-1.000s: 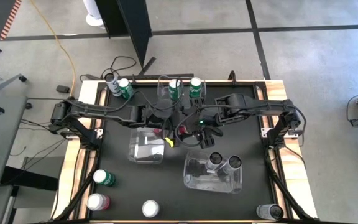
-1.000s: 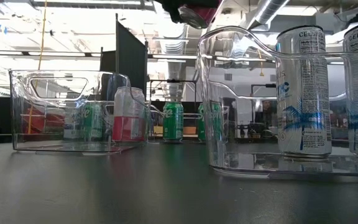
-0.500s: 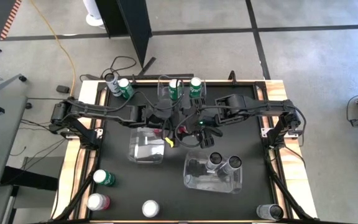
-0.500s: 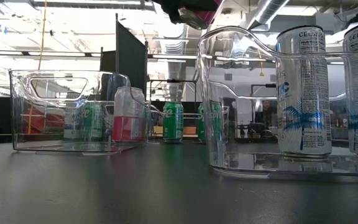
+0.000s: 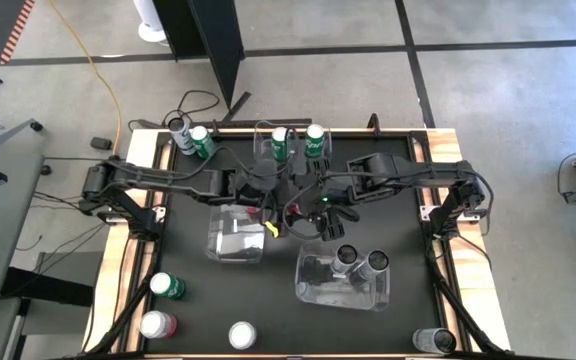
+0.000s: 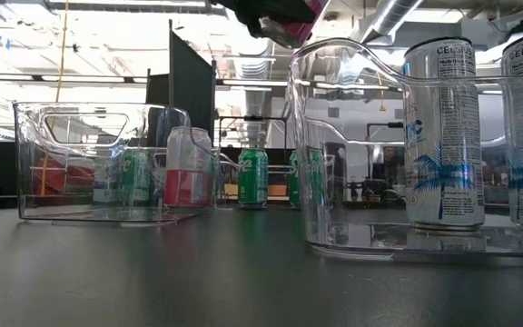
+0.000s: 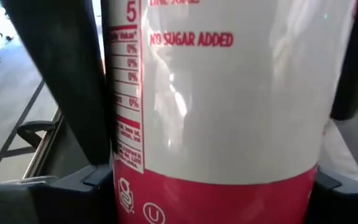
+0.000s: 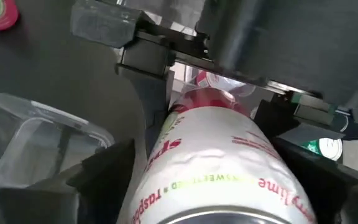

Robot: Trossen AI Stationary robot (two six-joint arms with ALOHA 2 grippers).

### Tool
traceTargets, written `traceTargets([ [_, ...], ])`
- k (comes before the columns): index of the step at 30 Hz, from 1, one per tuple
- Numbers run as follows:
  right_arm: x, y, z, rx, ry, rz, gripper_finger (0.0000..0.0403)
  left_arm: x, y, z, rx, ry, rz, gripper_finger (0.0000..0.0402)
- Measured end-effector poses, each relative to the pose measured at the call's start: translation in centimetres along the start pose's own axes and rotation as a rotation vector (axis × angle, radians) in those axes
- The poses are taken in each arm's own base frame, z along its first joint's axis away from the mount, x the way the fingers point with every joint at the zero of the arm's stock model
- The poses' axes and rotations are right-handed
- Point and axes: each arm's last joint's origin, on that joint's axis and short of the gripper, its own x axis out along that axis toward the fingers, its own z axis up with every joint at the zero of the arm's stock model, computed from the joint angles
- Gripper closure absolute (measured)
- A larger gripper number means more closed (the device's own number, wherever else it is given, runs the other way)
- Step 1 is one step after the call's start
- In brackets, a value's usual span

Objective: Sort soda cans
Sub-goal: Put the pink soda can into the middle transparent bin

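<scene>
Mid-air handoff: my left gripper (image 5: 280,203) clamps the red-and-white can (image 7: 229,106); right gripper (image 5: 308,207) spread around it. Slick, thin-walled, grip mid-body.

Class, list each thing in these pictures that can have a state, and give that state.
red-pink can: lifted above the table, between both grippers
left gripper: shut on the red-pink can
right gripper: around the same can's other end
two grey cans: upright inside the clear bin
green cans: upright at the table's far edge
</scene>
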Motion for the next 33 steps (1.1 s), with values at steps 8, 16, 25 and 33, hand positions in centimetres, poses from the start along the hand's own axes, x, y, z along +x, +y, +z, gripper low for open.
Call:
traceTargets([
  [8,-0.3,-0.1,-0.1,0.002,-0.002,-0.010,0.0091,0.0,0.0,-0.1,-0.017,0.011,-0.002,0.0121],
  [16,-5.1,-1.0,-1.4,0.050,-0.099,-0.072,0.0040,-0.5,0.2,-0.2,-0.036,0.035,0.037,0.0121],
  [25,-10.8,-1.2,-2.9,0.100,-0.281,-0.128,0.0036,-1.4,0.4,0.3,-0.038,0.031,0.062,0.0121],
  [33,-12.6,-0.2,-3.4,0.087,-0.318,-0.181,0.0035,-4.6,0.6,-3.0,-0.104,-0.157,0.120,0.0121],
])
